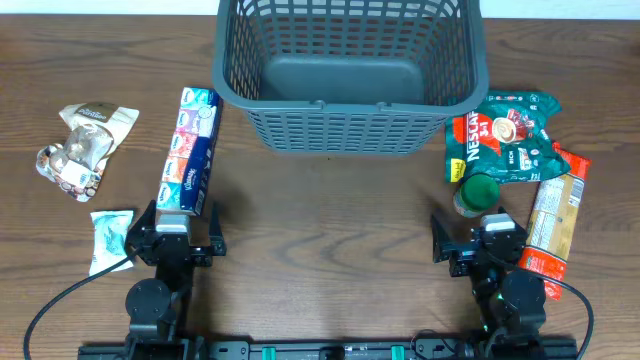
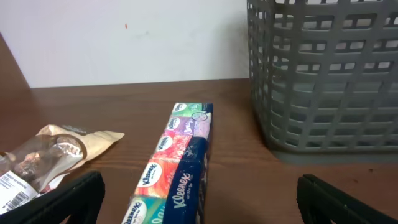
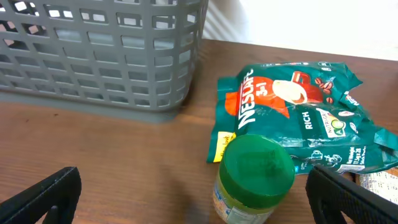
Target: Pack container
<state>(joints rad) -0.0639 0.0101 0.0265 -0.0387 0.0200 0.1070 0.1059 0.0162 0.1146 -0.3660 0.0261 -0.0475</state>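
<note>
The container [image 1: 350, 128] is a large dark grey lattice basket at the back centre, with nothing in it; it also shows in the left wrist view [image 2: 323, 81] and the right wrist view [image 3: 99, 56]. A long Kleenex tissue pack [image 1: 190, 150] lies left of it, its near end below and ahead of my left fingers [image 2: 196, 199]. My left gripper [image 1: 172, 232] is open. A green-lidded jar [image 1: 477, 193] stands upright right of centre, below and ahead of my right fingers [image 3: 255, 180]. My right gripper [image 1: 480, 238] is open. Neither gripper holds anything.
A green Nescafe bag [image 1: 505, 135] lies right of the basket. An orange and cream packet [image 1: 555, 220] lies at the far right. A beige and brown snack bag [image 1: 85, 140] and a small white sachet [image 1: 108, 238] lie at the left.
</note>
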